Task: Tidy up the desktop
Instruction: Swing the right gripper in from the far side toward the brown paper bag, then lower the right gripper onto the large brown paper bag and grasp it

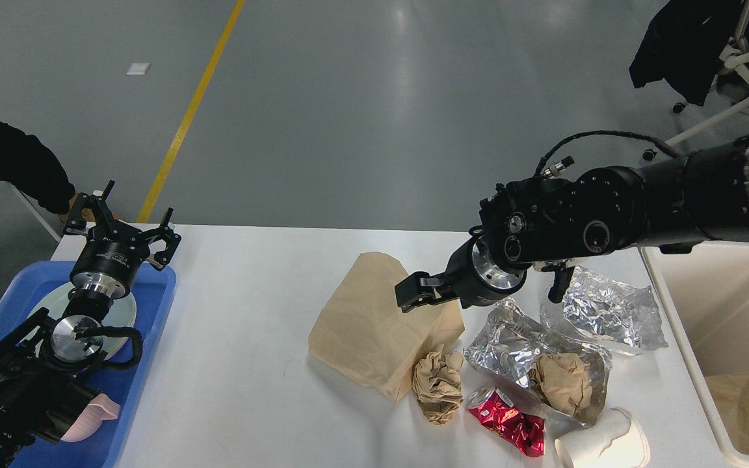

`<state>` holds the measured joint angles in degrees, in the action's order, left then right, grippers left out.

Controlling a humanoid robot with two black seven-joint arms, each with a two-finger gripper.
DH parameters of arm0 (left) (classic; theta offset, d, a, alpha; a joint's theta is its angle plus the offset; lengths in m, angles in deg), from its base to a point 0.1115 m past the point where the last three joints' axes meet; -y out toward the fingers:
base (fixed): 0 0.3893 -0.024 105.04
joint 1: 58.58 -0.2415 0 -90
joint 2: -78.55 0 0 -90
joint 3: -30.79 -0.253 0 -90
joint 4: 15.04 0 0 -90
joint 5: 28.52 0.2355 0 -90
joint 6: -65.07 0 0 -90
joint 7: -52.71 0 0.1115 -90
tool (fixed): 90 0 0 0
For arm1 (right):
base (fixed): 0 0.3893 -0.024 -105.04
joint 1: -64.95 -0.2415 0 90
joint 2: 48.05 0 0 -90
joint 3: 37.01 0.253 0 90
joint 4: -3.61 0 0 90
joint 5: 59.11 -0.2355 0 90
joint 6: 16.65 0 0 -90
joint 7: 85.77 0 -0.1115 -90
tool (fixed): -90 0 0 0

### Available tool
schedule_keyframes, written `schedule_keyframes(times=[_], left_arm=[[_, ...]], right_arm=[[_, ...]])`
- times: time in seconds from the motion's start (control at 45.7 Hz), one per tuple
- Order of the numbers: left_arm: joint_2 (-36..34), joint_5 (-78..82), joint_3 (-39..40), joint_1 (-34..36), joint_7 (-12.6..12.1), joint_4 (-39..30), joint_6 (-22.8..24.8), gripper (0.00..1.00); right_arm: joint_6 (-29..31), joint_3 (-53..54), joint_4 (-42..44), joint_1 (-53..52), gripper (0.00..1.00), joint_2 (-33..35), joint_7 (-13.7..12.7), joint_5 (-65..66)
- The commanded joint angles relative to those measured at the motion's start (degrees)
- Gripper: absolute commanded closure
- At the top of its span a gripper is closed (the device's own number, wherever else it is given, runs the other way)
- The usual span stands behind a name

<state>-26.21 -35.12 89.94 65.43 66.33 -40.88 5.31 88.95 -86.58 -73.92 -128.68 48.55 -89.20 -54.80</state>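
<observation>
Grey polished flooring with a yellow line (pixel 186 117) surrounded the white worktop (pixel 251 364), which filled the lower part of the head view as the widest flat surface. At its right edge stood a cream bin (pixel 673 292) with one brown paper item already inside, so the tidying was judged to be begun but mostly outstanding. At the left edge lay a blue tray (pixel 153 325) carrying a pale plate. Litter remained on the right half of the worktop: a large brown paper bag (pixel 368 325), two pieces of crumpled foil (pixel 602 305), the nearer one with brown paper lying in it, a ball of brown paper (pixel 438 383), a crushed red can (pixel 511 426) and a white paper cup (pixel 602 445) on its side. The right hand (pixel 417 292) was positioned over the upper right part of the paper bag; its fingers appeared close together, held nothing visible, and contact with the bag could not be determined. The left hand (pixel 121 231) hovered above the far corner of the tray with fingers spread and empty.
</observation>
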Motion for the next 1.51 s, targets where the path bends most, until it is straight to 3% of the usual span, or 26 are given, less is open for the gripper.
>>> schedule_keyframes(times=[0.0, 0.109, 0.656, 1.028, 1.488], left_arm=[[0.0, 0.0, 0.0, 0.0, 0.0, 0.0, 0.0, 0.04], [0.0, 0.0, 0.0, 0.0, 0.0, 0.0, 0.0, 0.04], [0.0, 0.0, 0.0, 0.0, 0.0, 0.0, 0.0, 0.04], [0.0, 0.0, 0.0, 0.0, 0.0, 0.0, 0.0, 0.04], [0.0, 0.0, 0.0, 0.0, 0.0, 0.0, 0.0, 0.04]], right_arm=[[0.1, -1.0, 0.3, 3.2, 0.00, 1.9, -1.4, -7.0], [-0.5, -0.8, 0.7, 6.3, 0.00, 2.6, -3.2, -9.3], [0.5, 3.3, 3.8, 14.4, 0.00, 3.4, -2.9, -11.5], [0.7, 5.8, 16.9, 21.4, 0.00, 6.2, -3.0, -15.3], [0.9, 7.4, 20.3, 23.5, 0.00, 6.1, -3.1, -14.5]])
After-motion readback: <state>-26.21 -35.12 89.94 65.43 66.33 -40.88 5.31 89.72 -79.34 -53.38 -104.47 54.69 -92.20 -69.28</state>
